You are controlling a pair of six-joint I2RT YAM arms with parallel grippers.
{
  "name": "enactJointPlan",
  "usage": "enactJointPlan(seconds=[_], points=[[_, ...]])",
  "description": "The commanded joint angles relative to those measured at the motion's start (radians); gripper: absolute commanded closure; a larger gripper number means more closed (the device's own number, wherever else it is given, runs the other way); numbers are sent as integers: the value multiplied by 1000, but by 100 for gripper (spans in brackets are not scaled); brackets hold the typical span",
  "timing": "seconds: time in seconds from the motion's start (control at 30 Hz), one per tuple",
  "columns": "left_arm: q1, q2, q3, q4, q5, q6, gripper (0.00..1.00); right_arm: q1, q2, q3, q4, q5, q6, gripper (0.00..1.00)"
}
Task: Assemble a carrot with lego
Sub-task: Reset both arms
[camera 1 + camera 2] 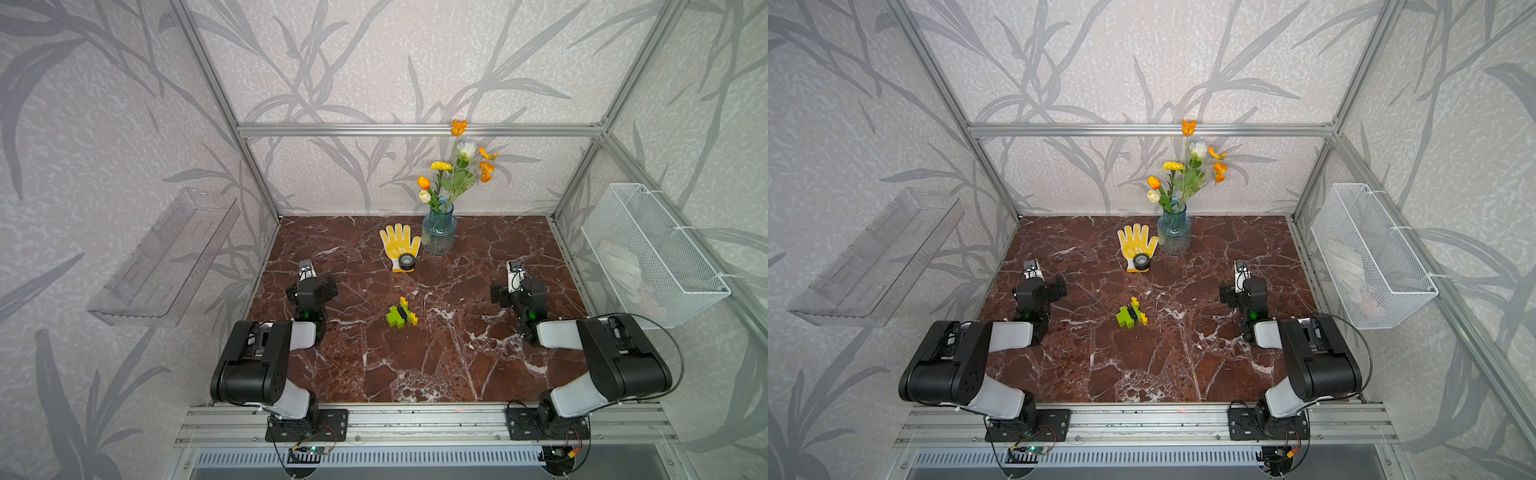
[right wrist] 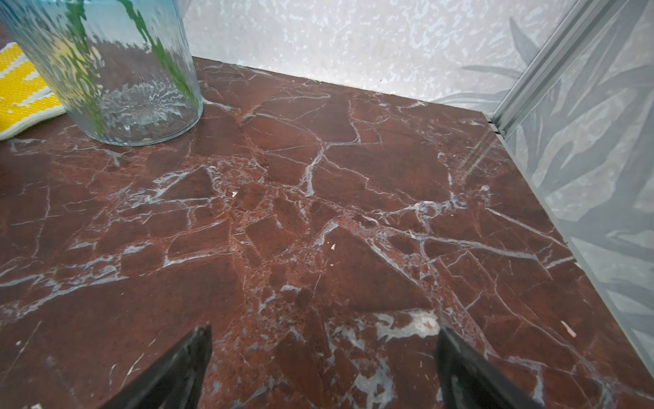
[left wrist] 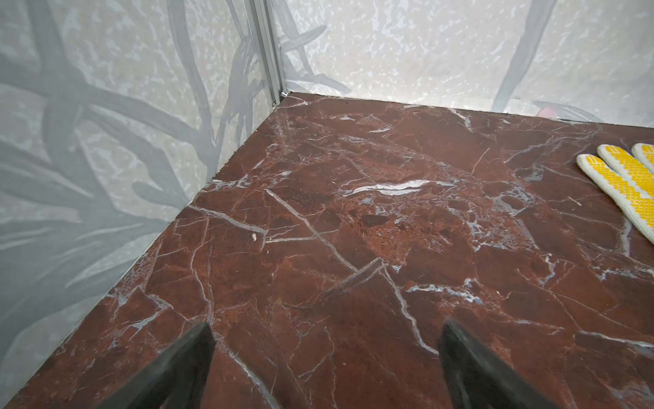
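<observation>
The carrot [image 1: 401,314] [image 1: 1131,315] lies mid-table on the red marble top in both top views, a small cluster of lego bricks joined together: lime-green with a black piece and yellow-orange pieces. It does not show in either wrist view. My left arm [image 1: 311,291] is folded back to the left of it and my right arm [image 1: 521,293] to the right, both well apart from it. In the left wrist view my left gripper [image 3: 325,334] is open over bare marble. My right gripper [image 2: 323,336] is open too, with nothing between its fingers.
A yellow-dotted glove [image 1: 400,243] [image 3: 623,177] lies at the back with a black tape roll [image 1: 406,262] on its cuff. Beside it stands a glass vase [image 1: 438,232] [image 2: 106,70] of flowers. A wire basket [image 1: 652,257] hangs on the right wall and a clear shelf [image 1: 166,257] on the left.
</observation>
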Motion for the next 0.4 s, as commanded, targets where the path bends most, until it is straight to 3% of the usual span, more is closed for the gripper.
enactJointPlan(seconds=[0.0, 0.37], points=[[4, 4, -9, 23, 6, 2, 0, 1, -17, 19, -5, -17, 6, 1], [5, 4, -10, 24, 5, 3, 0, 1, -15, 21, -9, -18, 7, 1]])
